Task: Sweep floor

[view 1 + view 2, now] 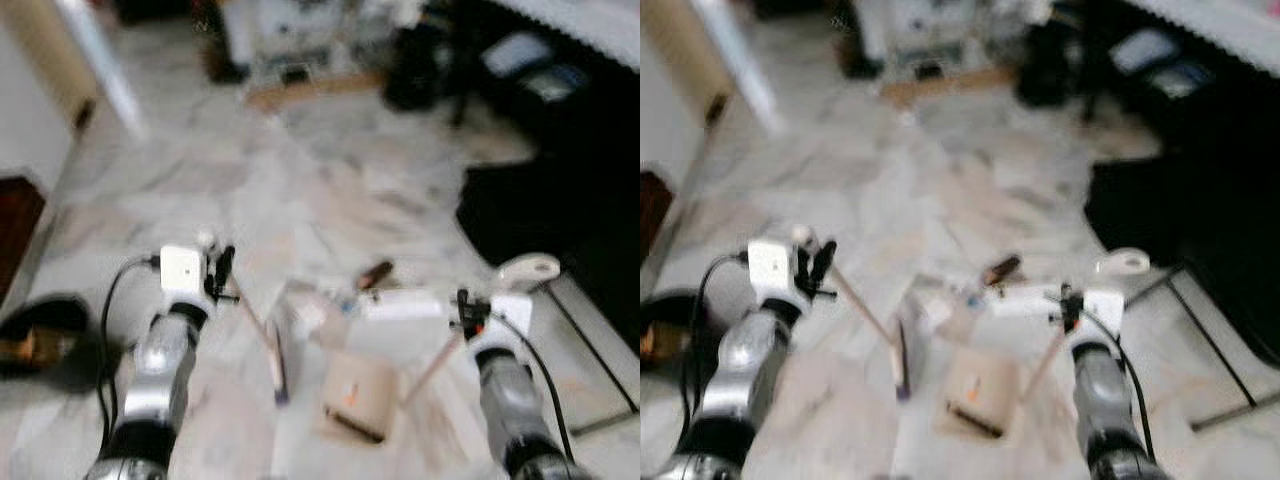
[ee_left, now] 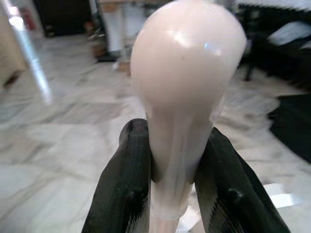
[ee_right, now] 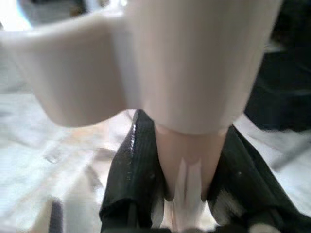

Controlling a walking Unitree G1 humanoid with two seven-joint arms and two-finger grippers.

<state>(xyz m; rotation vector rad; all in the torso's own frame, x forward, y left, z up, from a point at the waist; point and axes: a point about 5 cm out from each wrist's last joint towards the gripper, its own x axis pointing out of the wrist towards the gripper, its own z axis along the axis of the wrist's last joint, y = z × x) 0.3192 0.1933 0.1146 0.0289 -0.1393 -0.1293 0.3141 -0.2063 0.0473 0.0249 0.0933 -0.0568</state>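
Note:
The head views are blurred. My left gripper is shut on the pale handle of a small broom, whose dark brush head rests on the marble floor. The left wrist view shows the black fingers clamped below the handle's rounded knob. My right gripper is shut on the slanted handle of a beige dustpan, which sits on the floor between the arms. In the right wrist view the fingers squeeze the handle under its white hanging loop. Scraps of litter and white paper lie just beyond the pan.
Black furniture fills the right side, with thin metal legs on the floor near my right arm. A dark object lies at the left beside a wall. More furniture stands at the back. Open marble floor lies ahead.

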